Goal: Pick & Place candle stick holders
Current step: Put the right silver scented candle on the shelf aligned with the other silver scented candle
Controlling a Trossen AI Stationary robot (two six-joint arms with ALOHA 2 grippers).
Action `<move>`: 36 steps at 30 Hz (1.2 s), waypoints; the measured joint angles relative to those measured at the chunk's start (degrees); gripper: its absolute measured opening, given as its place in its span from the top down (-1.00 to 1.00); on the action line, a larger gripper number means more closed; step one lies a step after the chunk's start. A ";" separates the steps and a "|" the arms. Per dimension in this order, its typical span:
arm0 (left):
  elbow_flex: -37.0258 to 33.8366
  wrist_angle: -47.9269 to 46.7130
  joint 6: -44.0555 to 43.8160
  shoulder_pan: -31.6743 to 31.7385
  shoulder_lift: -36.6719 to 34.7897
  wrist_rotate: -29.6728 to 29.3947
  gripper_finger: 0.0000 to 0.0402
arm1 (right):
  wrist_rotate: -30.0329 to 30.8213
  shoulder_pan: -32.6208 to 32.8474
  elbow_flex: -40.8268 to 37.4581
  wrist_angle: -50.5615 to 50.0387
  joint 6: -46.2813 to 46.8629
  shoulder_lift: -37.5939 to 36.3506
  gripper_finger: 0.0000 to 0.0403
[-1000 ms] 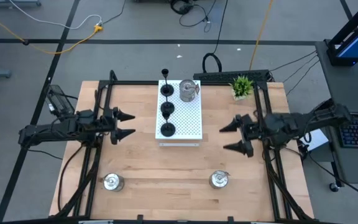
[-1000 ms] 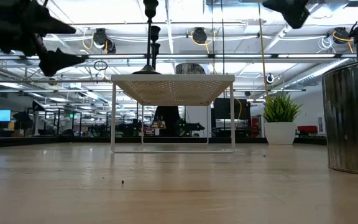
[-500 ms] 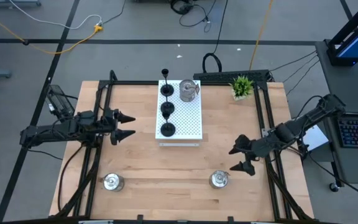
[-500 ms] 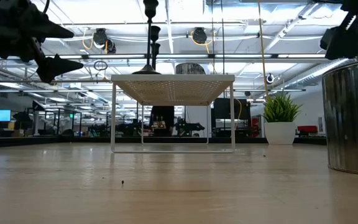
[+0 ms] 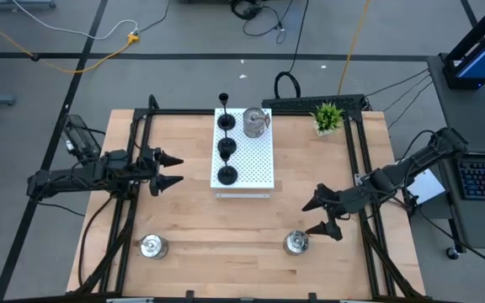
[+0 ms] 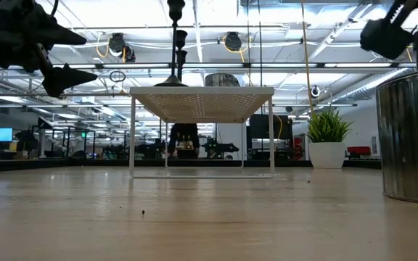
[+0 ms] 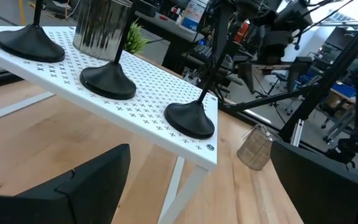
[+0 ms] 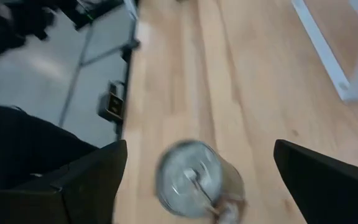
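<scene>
On the white perforated board (image 5: 259, 172) stand three black candle stick holders in a row (image 5: 226, 148) (image 7: 109, 81), with one silver holder (image 5: 256, 122) beside them. Two more silver holders rest on the table near its front edge, one at the left (image 5: 151, 246) and one at the right (image 5: 297, 243) (image 8: 197, 180). My right gripper (image 5: 311, 217) (image 8: 200, 149) hangs open, tipped downward, just above and to the far-right of the right-hand silver holder, touching nothing. My left gripper (image 5: 179, 168) (image 6: 82, 54) is open and level, left of the board.
A small green potted plant (image 5: 327, 116) stands at the table's far right corner. Black frame rails (image 5: 137, 143) run along both sides of the table. Bare wood lies between the board and the two front silver holders.
My right gripper has swung toward the table's near edge and sunk, tipping its fingers downward toward the near-right silver holder; it has stayed open. The holders have not moved.
</scene>
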 joint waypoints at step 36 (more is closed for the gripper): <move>0.00 -1.26 0.20 0.00 0.00 2.05 -0.95 | -2.08 4.86 35.68 -28.41 -15.01 32.10 -0.98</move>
